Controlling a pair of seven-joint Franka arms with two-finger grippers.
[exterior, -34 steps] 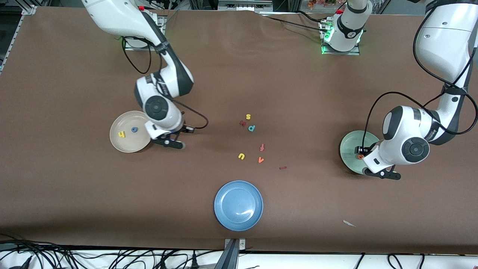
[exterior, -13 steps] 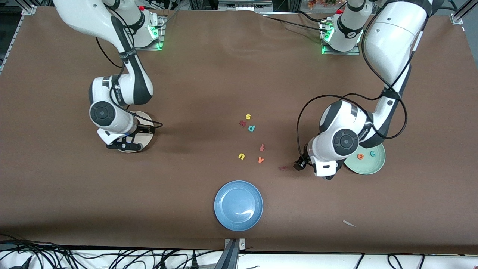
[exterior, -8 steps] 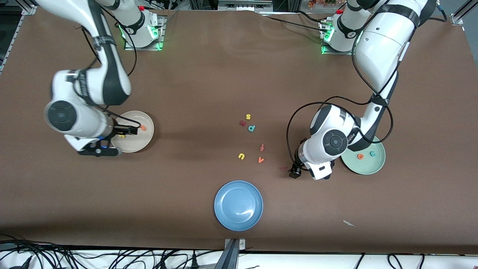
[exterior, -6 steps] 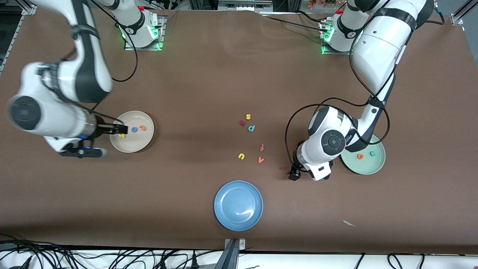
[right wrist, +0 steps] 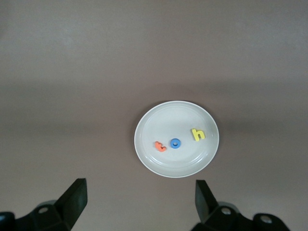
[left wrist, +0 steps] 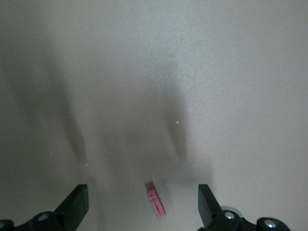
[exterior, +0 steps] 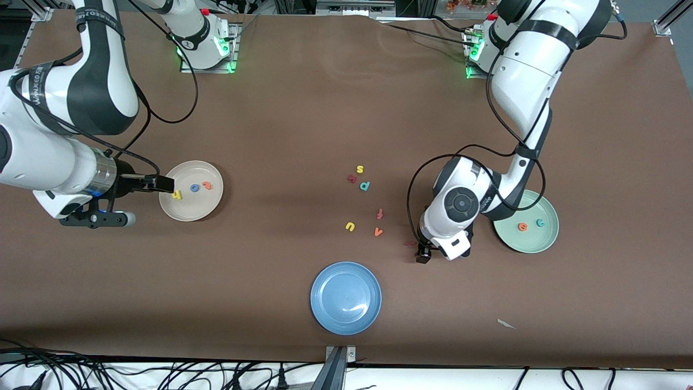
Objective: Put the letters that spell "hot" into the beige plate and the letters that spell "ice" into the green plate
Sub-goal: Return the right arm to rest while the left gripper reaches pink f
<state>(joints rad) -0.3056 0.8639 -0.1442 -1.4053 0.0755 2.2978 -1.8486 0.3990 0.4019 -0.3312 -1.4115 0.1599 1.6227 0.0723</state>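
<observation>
The beige plate (exterior: 189, 208) (right wrist: 163, 120) holds the yellow "h" (exterior: 176, 195) (right wrist: 198, 134), blue "o" (exterior: 195, 188) (right wrist: 175, 143) and orange "t" (exterior: 207, 186) (right wrist: 160, 146). My right gripper (exterior: 161, 184) (right wrist: 139, 195) hangs open and empty, high over that plate's edge. The green plate (exterior: 520, 244) holds the orange "e" (exterior: 522, 227) and teal "c" (exterior: 540, 222). The dark red "i" (exterior: 410, 244) (left wrist: 155, 201) lies on the table toward the middle from the green plate. My left gripper (exterior: 421, 251) (left wrist: 142, 204) is open low over it, the bar between its fingers, untouched.
A blue plate (exterior: 345, 298) sits near the front edge. Loose letters lie mid-table: yellow "s" (exterior: 359, 169), a dark red letter (exterior: 352, 178), teal "p" (exterior: 365, 186), reddish "f" (exterior: 380, 214), yellow "u" (exterior: 350, 226), orange "v" (exterior: 378, 232). A white scrap (exterior: 506, 324) lies near the front.
The orange "t" now lies in the beige plate and my right arm has lifted away toward its end. My left gripper has travelled from the green plate to over the "i".
</observation>
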